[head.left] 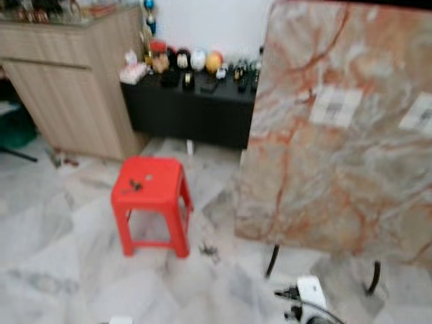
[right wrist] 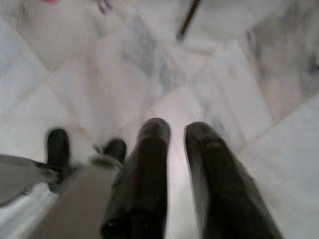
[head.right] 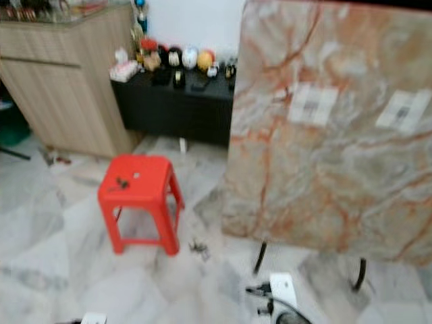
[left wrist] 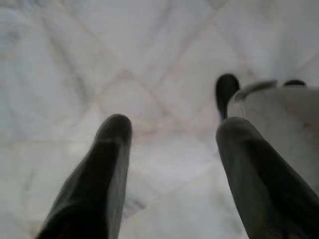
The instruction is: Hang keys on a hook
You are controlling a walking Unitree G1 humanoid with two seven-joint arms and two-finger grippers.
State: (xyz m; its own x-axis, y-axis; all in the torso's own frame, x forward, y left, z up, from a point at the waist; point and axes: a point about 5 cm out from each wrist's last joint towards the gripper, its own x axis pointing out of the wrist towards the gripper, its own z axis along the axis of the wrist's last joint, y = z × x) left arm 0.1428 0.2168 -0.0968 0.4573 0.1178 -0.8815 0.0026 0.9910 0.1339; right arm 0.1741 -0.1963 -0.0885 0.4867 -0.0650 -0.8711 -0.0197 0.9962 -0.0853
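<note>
Basically an approach frame, blurred. Largest thing ahead is the big marble-patterned slab with orange veins (head.left: 337,135), standing on thin black legs, forward and off to the right gripper's side. Under everything is the pale grey marble tile floor (head.left: 54,270). Farther off, the light wood-grain cabinet (head.left: 67,88) and the low black bench (head.left: 196,108) carrying small ornaments. Forward of the left gripper stands the red plastic stool (head.left: 150,196); the small dark bunch on its seat is probably the keys (head.left: 135,184), too blurred to be sure. Another small dark clutter (head.left: 209,251) lies on the floor just beside the stool's leg. No hook can be made out.

Step in hand, as I judge it: walk to the stool and square up, so the keys sit directly below and ahead of one gripper before reaching. Come down from above, pinch the ring rather than sweep it off the seat.

Left gripper (left wrist: 172,137): hangs over bare floor, fingers wide apart, holding nothing. Right gripper (right wrist: 177,132): also over floor, fingers only narrowly parted, nothing between them, touching nothing.
</note>
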